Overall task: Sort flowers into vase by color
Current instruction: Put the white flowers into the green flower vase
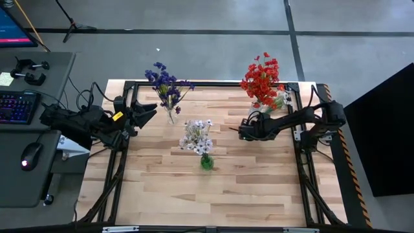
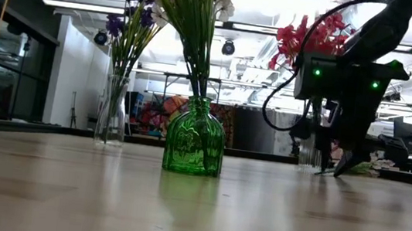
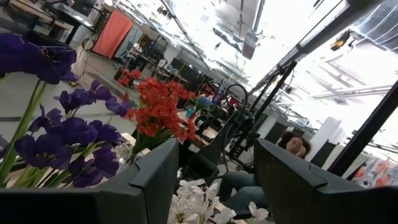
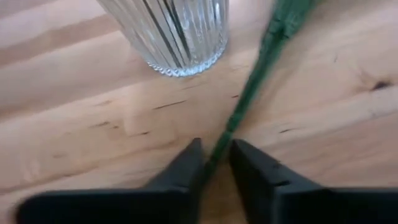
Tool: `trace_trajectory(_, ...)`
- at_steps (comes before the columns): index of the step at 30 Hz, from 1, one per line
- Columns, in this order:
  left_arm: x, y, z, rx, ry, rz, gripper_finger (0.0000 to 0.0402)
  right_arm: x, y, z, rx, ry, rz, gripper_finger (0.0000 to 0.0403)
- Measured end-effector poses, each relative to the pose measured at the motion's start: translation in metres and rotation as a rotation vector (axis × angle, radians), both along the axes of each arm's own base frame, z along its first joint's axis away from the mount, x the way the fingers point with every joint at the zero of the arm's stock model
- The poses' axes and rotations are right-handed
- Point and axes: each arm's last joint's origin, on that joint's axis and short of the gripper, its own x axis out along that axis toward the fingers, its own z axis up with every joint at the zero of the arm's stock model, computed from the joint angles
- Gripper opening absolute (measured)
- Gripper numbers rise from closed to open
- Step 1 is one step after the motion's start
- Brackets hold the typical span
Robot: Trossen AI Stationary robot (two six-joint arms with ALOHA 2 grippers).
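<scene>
Stem (image 4: 249, 93) lies flat on the worktop (image 4: 74, 124), running from between the right gripper (image 4: 214, 163) fingers out past the ribbed clear vase (image 4: 171, 34); its bloom end is cut off. Fingers nearly together around it, can't tell if actually clamped. Left gripper (image 3: 214, 174) waits at the left edge, fingers apart.
</scene>
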Motion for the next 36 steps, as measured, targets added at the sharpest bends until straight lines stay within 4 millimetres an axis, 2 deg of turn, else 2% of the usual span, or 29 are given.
trace_trajectory(2,0.0,0.0,0.0,0.0,0.0,0.0,0.0197,-0.001,0.002,-0.001,0.001,0.032,0.033,0.0044)
trace_trajectory(4,0.0,0.0,0.0,0.0,0.0,0.0,0.0197,-0.002,0.007,-0.001,0.003,0.047,0.057,0.0013)
trace_trajectory(9,0.0,0.0,0.0,0.0,0.0,0.0,0.0197,-0.004,0.029,-0.001,0.01,0.071,0.131,0.0006)
trace_trajectory(17,0.0,0.0,0.0,-0.031,-0.01,-0.005,0.0197,-0.011,0.087,0.005,0.032,-0.013,0.132,0.0002)
trace_trajectory(21,0.0,0.0,0.0,-0.032,-0.011,-0.005,0.0197,-0.012,0.114,0.013,0.09,0.005,0.216,0.0001)
trace_trajectory(28,0.0,0.0,0.0,-0.034,-0.012,-0.006,0.0197,-0.016,0.169,0.029,0.3,0.087,0.524,0.0)
trace_trajectory(33,0.0,0.0,0.0,-0.034,-0.011,-0.006,0.0197,-0.019,0.214,0.041,0.486,0.001,0.682,0.0)
trace_trajectory(36,0.0,0.0,0.0,-0.034,-0.011,-0.006,0.0197,-0.021,0.234,0.044,0.571,-0.059,0.811,0.0)
